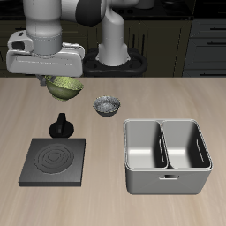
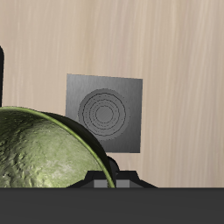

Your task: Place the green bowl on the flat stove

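Hanging above the light wood-grain surface [image 1: 106,150] at upper left of the exterior frame, the end effector [image 1: 55,82] is clenched on the green bowl [image 1: 64,86], which is lifted off the wood. Flat stove [image 1: 55,161] lies at lower left, nearer the front edge, rings up. Its control knob [image 1: 62,126] stands just behind it. Grey speckled bowl [image 1: 107,106] sits mid-frame; grey two-compartment bin [image 1: 168,156] at lower right. Dark cabinets [image 1: 199,44] fill the background.

Kitchen (dark cabinet drawers [image 1: 207,40] behind)
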You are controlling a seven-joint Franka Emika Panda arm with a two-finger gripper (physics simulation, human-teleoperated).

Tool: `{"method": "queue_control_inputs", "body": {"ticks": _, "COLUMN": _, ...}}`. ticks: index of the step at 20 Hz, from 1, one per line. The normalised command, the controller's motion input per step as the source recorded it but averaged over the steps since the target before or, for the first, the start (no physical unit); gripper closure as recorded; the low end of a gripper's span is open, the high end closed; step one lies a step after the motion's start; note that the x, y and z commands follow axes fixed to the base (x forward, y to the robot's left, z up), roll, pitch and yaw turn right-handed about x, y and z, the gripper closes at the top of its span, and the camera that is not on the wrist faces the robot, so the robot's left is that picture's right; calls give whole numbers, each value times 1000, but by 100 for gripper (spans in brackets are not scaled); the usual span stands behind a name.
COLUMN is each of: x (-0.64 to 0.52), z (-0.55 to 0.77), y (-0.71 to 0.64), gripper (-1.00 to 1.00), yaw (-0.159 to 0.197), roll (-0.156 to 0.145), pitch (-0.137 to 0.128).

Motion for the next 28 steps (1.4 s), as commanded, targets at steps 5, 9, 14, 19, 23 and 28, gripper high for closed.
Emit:
{"method": "queue_control_inputs", "body": {"ticks": 5, "x": 354, "z": -30, "y": -184, "gripper": 100, "yaw": -4, "roll": -38, "pitch": 8}}
{"method": "queue_control_inputs", "body": {"ticks": 9, "x": 324, "z": -106, "y": -2, "gripper": 100, "yaw": 30, "roll": 9, "pitch": 3}}
{"method": "queue_control_inputs", "body": {"ticks": 14, "x": 262, "z": -94, "y": -17, "gripper": 100, "yaw": -17, "roll": 51, "pitch": 2}}
{"method": "queue_control_inputs", "body": {"ticks": 19, "x": 111, "z": -225, "y": -165, "gripper": 100, "yaw": -7, "roll": 5, "pitch": 16}}
{"method": "queue_control_inputs", "body": {"ticks": 23, "x": -1, "z": -207, "y": -111, "gripper": 100, "yaw": 15, "roll": -30, "pitch": -4}}
{"method": "queue_control_inputs", "body": {"ticks": 28, "x": 5, "z": -275, "y": -8, "gripper": 100, "yaw": -22, "roll": -3, "pitch": 12}}
